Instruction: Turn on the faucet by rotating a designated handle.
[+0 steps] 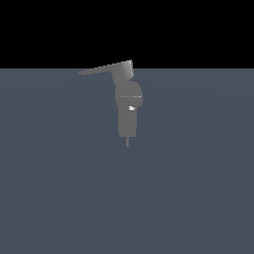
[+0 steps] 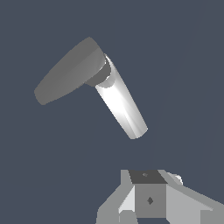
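Note:
The faucet (image 1: 128, 106) is a small matte grey fixture in the middle of the exterior view, with a bulbous middle, a boxy lower block and a thin pin tip. Its handle (image 1: 101, 69), a long flat grey blade, reaches from the blocky top toward the exterior view's left. In the wrist view a flat grey blade (image 2: 65, 72) joins a glossy white cylinder (image 2: 122, 105). Grey blocky parts of my gripper (image 2: 148, 197) show at the frame's edge, apart from the blade. I cannot tell how the jaws stand. The gripper does not show in the exterior view.
A flat blue-grey floor (image 1: 198, 188) lies all around the faucet, under a black background. No other objects show.

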You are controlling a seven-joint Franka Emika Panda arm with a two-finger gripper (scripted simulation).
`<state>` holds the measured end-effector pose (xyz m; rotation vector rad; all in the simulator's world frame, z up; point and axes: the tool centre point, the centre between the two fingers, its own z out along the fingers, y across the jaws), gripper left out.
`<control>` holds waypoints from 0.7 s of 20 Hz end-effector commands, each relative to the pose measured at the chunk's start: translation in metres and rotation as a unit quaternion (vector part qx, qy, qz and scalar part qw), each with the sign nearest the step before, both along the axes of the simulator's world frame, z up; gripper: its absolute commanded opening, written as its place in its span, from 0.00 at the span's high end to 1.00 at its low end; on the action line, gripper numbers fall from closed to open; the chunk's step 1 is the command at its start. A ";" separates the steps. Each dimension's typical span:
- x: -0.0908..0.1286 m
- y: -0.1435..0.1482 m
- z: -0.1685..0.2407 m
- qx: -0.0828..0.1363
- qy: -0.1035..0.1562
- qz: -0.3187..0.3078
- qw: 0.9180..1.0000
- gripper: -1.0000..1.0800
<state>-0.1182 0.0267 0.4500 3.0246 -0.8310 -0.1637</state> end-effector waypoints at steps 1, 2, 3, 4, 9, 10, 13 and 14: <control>0.014 0.005 -0.006 0.000 0.005 -0.031 1.000 1.00; 0.020 0.007 -0.009 0.000 0.007 -0.043 0.999 1.00; 0.026 0.009 -0.012 -0.001 0.009 -0.056 0.998 1.00; 0.031 0.011 -0.015 -0.001 0.011 -0.068 0.998 1.00; 0.058 0.021 -0.032 -0.006 0.020 -0.129 0.991 1.00; 0.064 0.023 -0.036 -0.007 0.022 -0.141 0.990 1.00; 0.079 0.030 -0.047 -0.012 0.027 -0.177 0.984 1.00; 0.084 0.032 -0.052 -0.013 0.029 -0.189 0.981 1.00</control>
